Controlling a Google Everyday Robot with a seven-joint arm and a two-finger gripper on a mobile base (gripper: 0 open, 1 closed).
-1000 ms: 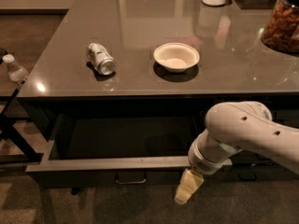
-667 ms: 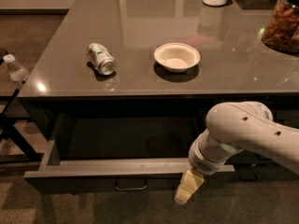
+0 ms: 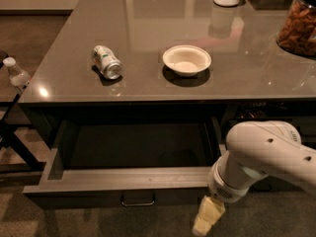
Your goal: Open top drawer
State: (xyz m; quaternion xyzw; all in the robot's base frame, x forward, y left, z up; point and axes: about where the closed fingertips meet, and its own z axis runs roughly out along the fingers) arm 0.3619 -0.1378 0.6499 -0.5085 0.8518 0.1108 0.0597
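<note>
Seems all but done: top drawer (image 3: 123, 180) drawn far out beneath the worktop (image 3: 148, 90). Gripper (image 3: 207, 219) low off its front right corner, apart from the handle (image 3: 138, 200); spread or pressed together, cannot tell. Perhaps only backing away left.

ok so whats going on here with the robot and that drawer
A robot arm is opening the top drawer, which stands pulled well out from under the counter. Its claw hangs by the drawer front's right end, off the handle. A can and a bowl sit on the counter.
</note>
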